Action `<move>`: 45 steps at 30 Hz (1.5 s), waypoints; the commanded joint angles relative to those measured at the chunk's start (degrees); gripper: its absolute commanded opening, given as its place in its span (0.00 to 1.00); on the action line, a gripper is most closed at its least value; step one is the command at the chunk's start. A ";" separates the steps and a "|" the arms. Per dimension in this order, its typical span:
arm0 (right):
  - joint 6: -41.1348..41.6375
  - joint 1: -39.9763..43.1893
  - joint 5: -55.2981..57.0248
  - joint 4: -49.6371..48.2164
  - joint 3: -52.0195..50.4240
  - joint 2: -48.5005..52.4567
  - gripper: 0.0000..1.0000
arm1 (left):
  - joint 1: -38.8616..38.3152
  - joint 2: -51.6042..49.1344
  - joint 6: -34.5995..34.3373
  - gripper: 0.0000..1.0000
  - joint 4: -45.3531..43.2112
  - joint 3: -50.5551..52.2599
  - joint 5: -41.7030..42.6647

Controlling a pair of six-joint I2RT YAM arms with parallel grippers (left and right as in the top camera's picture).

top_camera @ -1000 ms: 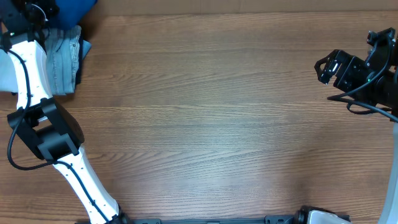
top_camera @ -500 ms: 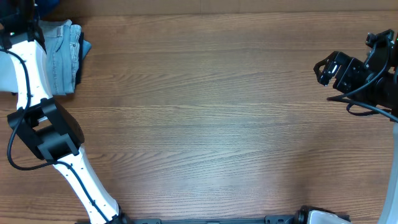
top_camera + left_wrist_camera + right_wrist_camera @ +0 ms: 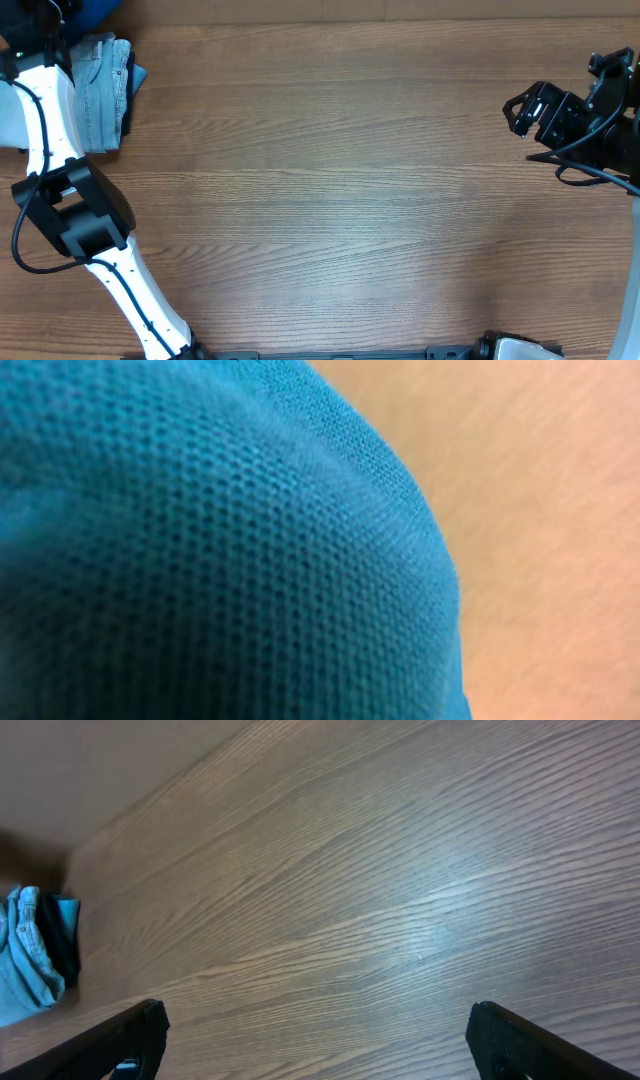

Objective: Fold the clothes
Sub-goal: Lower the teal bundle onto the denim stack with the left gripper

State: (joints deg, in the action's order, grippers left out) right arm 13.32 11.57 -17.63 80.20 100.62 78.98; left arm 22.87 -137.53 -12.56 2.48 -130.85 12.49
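Polo shirt [image 3: 97, 8]: less teal shows past the jeans [image 3: 100, 95] than a second ago; I judge it's being lifted, not yet spread out. Left gripper [image 3: 55, 12] jaws: nearly closed on the shirt, knit fills my lens. Right gripper [image 3: 325, 1045] spread, well apart from jeans.

No text, label, brand, number or sign is legible anywhere (neither on the teal knit shirt [image 3: 200, 540], jeans [image 3: 100, 90], nor table [image 3: 330, 200]).

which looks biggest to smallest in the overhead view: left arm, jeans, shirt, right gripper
1. left arm
2. jeans
3. right gripper
4. shirt. Only a sliver of the shirt shows at the frame's top edge.
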 commanded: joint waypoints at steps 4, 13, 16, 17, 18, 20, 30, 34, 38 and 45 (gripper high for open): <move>0.26 0.07 -0.48 0.50 1.40 -0.20 1.00 | -0.33 2.29 0.72 0.04 -5.79 -5.42 3.48; 0.42 0.07 -0.50 0.44 1.40 -0.20 1.00 | -0.37 0.02 8.35 0.04 -5.77 -5.44 2.21; 0.46 0.07 -1.46 0.48 1.40 -0.20 1.00 | -0.39 -1.79 8.33 0.04 -5.73 -5.44 2.38; 0.48 0.07 -2.08 0.48 1.40 -0.20 1.00 | -0.39 -2.08 8.35 0.04 -5.70 -5.44 2.36; 0.48 0.07 -2.25 0.50 1.40 -0.20 1.00 | -0.39 -2.73 8.94 0.04 -5.79 -5.44 2.49; 0.46 0.07 -2.67 0.52 1.40 -0.20 1.00 | -0.39 -3.72 9.97 0.04 -5.77 -5.44 2.56; 0.44 0.07 -3.04 0.37 1.40 -0.20 1.00 | -0.37 -6.27 11.08 0.04 1.07 -5.44 4.37; 0.37 0.07 -2.91 -0.61 1.40 -0.20 1.00 | -0.28 -4.57 8.09 0.04 9.05 -5.44 8.20; 0.20 0.07 -0.81 -1.40 1.40 -0.20 1.00 | -0.28 -0.83 6.14 0.04 19.63 -5.44 7.74; 0.20 0.07 -0.85 -3.61 1.40 -0.20 1.00 | -0.17 4.66 2.78 0.04 37.48 -5.44 -3.28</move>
State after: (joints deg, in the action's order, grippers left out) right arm 13.47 11.57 -19.07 77.30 100.62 78.98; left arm 22.85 -139.79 -6.63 35.11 -134.54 15.66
